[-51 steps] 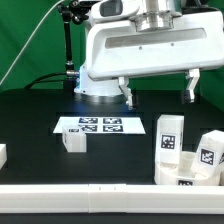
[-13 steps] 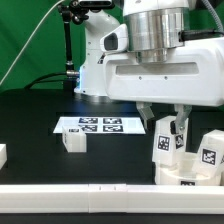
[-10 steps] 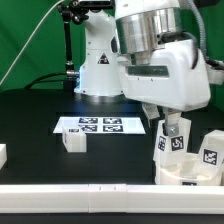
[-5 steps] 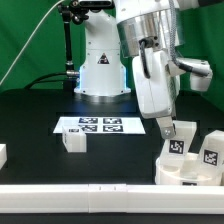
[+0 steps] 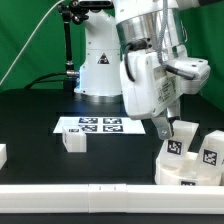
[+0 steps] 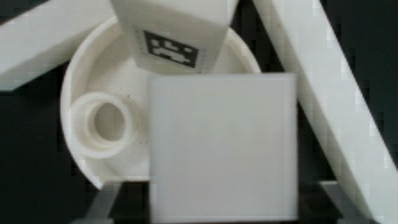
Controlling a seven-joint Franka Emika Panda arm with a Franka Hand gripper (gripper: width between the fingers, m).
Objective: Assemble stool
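1. Your two-finger gripper (image 5: 171, 130) has its fingers (image 6: 118, 203) part-closed on a white blocky plastic leg (image 5: 178, 146) that carries a black-and-white tag. In the wrist view the block fills the gap between them.
2. That leg stands tilted in the round shallow white plastic seat disc (image 5: 186, 172). The disc lies near the front of the black table (image 5: 30, 115), at the exterior view's right.
3. By my judgement you are early in the task: only one leg, at the seat's right side, looks fixed to the seat so far.
4. Two parts are left to fit:
   - the held leg;

   - a small white block (image 5: 72, 140) well to the left, beside the marker board (image 5: 100, 125).
5. The seat's round socket (image 6: 102, 120) looks empty. The held leg's lower end touches the disc.
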